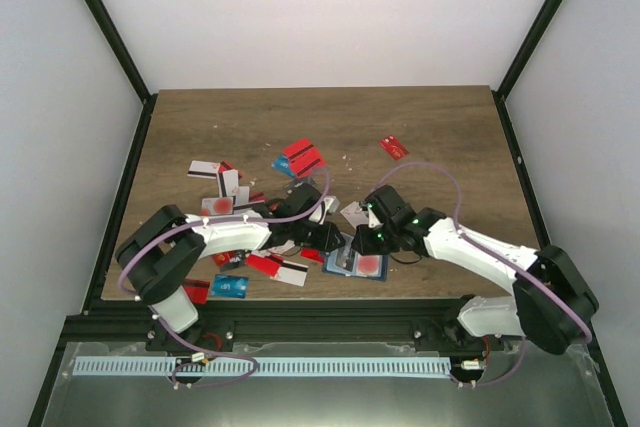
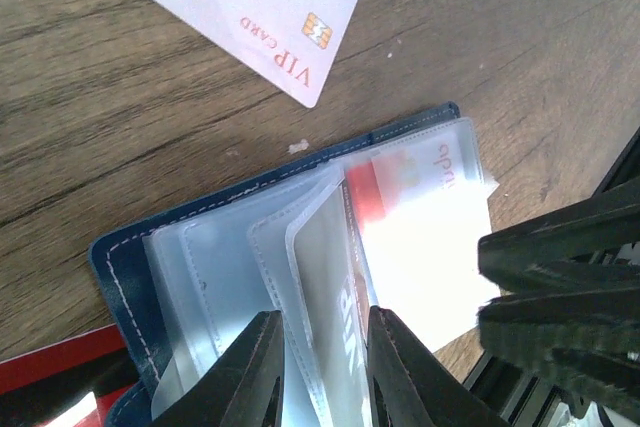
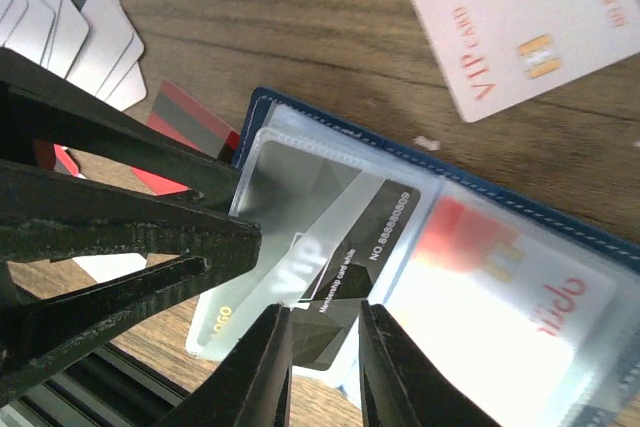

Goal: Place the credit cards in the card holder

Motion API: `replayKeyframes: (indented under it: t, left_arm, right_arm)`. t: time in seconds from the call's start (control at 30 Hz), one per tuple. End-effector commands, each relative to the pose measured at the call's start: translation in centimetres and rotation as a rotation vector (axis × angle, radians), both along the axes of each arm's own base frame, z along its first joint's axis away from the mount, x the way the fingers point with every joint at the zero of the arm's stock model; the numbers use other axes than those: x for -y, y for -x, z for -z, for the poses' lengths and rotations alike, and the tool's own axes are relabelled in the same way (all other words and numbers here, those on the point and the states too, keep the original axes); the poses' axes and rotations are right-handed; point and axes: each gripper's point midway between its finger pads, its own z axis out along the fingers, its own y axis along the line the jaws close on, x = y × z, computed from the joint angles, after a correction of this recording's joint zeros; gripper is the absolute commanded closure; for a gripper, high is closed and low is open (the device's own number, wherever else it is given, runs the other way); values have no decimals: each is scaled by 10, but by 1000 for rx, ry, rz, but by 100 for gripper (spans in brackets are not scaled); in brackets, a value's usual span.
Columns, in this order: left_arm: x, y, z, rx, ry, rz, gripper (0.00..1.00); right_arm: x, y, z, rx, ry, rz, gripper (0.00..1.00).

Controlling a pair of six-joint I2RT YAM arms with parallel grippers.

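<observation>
The navy card holder (image 1: 346, 269) lies open near the table's front edge, its clear sleeves fanned up (image 2: 115, 277) (image 3: 560, 212). A red and white card (image 2: 420, 197) fills its right pocket. A dark grey credit card (image 3: 395, 217) sits part way inside a raised sleeve, its lower end sticking out. My left gripper (image 2: 320, 367) (image 1: 328, 239) is part open, its jaws on either side of that sleeve's edge. The right gripper (image 3: 325, 367) (image 1: 368, 243) stands over the card's free end, jaws apart and open.
A white VIP card (image 2: 250, 7) (image 3: 520, 17) lies just beyond the holder. More credit cards are scattered behind and to the left: red ones (image 1: 303, 157) (image 1: 394, 147), a white stack (image 1: 228, 183), a light blue one (image 1: 230, 285). The black front rail (image 1: 300, 315) runs close by.
</observation>
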Motion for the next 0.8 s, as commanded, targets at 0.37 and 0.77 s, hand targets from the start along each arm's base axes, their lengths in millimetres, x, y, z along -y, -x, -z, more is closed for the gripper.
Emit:
replayKeyframes:
  t: [0.37,0.77]
  left_arm:
    - [39,6,-24,5,57,54,74]
    - [74,24,-18,-13,55,106,74]
  right_arm:
    - [40,-16,-35,103,-15,167,76]
    - [56,-21,-57,172,-43,270,73]
